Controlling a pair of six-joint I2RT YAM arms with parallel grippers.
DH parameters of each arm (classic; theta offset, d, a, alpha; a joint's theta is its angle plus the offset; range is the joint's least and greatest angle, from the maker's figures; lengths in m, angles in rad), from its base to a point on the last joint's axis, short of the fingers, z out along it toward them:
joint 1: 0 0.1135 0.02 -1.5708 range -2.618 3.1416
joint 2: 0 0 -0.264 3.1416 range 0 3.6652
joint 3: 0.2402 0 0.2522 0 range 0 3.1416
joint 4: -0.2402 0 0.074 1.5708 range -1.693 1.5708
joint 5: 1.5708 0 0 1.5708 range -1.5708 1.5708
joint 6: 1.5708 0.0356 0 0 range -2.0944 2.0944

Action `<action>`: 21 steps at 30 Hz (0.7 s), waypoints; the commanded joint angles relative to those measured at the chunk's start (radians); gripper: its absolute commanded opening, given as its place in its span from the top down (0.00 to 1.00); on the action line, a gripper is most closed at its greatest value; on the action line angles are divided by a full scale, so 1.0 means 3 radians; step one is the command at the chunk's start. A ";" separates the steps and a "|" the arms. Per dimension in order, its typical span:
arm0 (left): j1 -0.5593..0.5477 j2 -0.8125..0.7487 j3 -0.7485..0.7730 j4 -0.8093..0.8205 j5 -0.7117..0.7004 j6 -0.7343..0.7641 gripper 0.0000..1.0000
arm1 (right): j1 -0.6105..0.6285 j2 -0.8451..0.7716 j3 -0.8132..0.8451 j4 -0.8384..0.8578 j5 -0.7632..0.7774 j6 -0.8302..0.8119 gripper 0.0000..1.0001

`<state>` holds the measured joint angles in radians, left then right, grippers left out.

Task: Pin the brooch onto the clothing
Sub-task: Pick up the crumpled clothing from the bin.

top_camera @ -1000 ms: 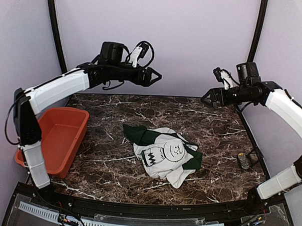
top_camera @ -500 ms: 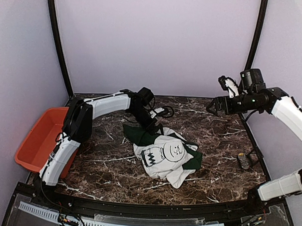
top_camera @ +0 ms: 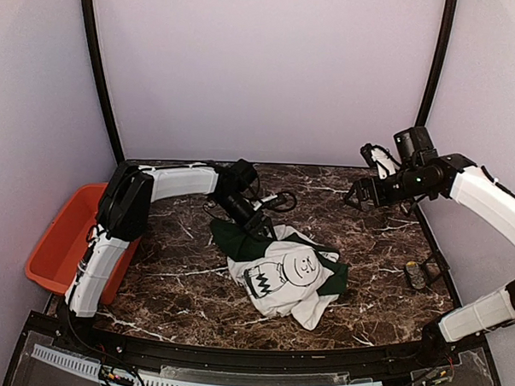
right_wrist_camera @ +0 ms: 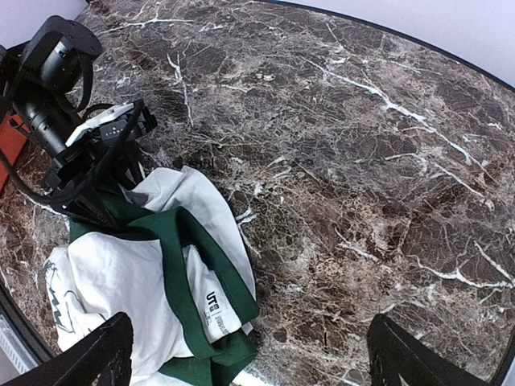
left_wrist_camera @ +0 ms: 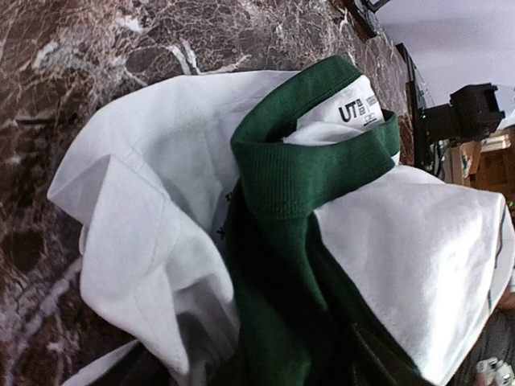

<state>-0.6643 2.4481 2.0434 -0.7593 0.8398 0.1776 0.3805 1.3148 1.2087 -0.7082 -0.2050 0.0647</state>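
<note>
L gripper (top_camera: 258, 220) is down on the far-left end of the clothing (top_camera: 284, 271), right at the green collar (left_wrist_camera: 314, 165). Wrist view is nearly all fabric and the fingertips are almost out of shot, so can't tell if the jaws are apart or pinching cloth. R gripper (top_camera: 357, 196) hovers over the far-right part of the worktop (top_camera: 177, 283), fingers wide apart w/ nothing between them, well apart from the shirt.

Shirt is a crumpled heap abt centre of the worktop, print side up. White body is folded over itself, green sleeve bunched on the right side, neck label (left_wrist_camera: 358, 108) showing inside the collar. Small dark/gold item (top_camera: 415, 274) sits near the right edge; maybe the brooch, too small to tell. Red bin (top_camera: 54, 248) at the left edge, not involved.

Risks (judgement):
- Pinch at the collar could catch several layers, so a pull would drag the whole heap instead of spreading it.
- Fabric is still creased, so no flat spot for a pin; pin may go thru front + back together.
- If that edge item is the brooch, a sloppy approach could nudge it off the right edge.
- Both arms working over the shirt could clash.
</note>
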 commanded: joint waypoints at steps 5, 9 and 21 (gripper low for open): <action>-0.0069 -0.0425 -0.0472 0.0265 0.0442 -0.0035 0.95 | 0.0111 0.0141 -0.0086 0.0124 0.0020 0.0015 0.01; 0.0039 -0.0791 -0.0838 0.1295 0.0419 -0.0637 0.99 | 0.0168 0.0259 -0.0034 0.0112 0.0039 0.0010 0.01; 0.0322 -0.2007 -0.1745 0.3508 0.0073 -0.1680 0.99 | 0.0249 0.0442 -0.0037 0.0368 -0.0229 0.0022 0.01</action>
<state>-0.5552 1.9686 1.6096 0.1146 0.8799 -0.2947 0.4370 1.4471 1.2003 -0.6800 -0.2165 0.0647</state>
